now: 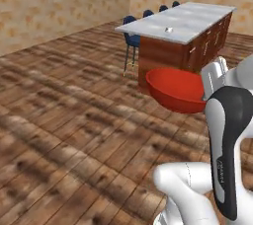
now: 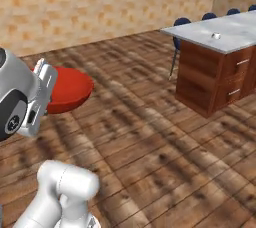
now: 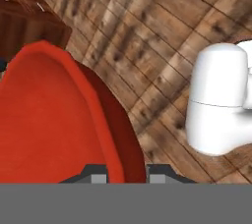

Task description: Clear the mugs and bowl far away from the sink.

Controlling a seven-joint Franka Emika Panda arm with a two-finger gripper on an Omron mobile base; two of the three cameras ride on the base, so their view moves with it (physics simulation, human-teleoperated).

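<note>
The wide glossy red bowl (image 1: 175, 90) (image 2: 70, 88) (image 3: 44, 125) hangs in the air above the wooden floor, tilted. My gripper (image 3: 129, 176) (image 1: 206, 95) (image 2: 49, 97) is shut on its rim, with one fingertip (image 3: 98, 177) inside the bowl and the other outside. A small silvery-white thing that looks like one of the mugs (image 1: 168, 30) (image 2: 216, 35) stands on the island's grey top, far ahead of the bowl; it is too small for detail. The sink is out of view.
A kitchen island (image 1: 197, 19) (image 2: 235, 32) with a grey top and brown drawer fronts stands ahead. Blue stools (image 1: 131, 36) (image 2: 181, 22) line its far side. Wooden floor (image 1: 64, 120) spreads between me and the island, with patterned walls (image 2: 90, 2) behind.
</note>
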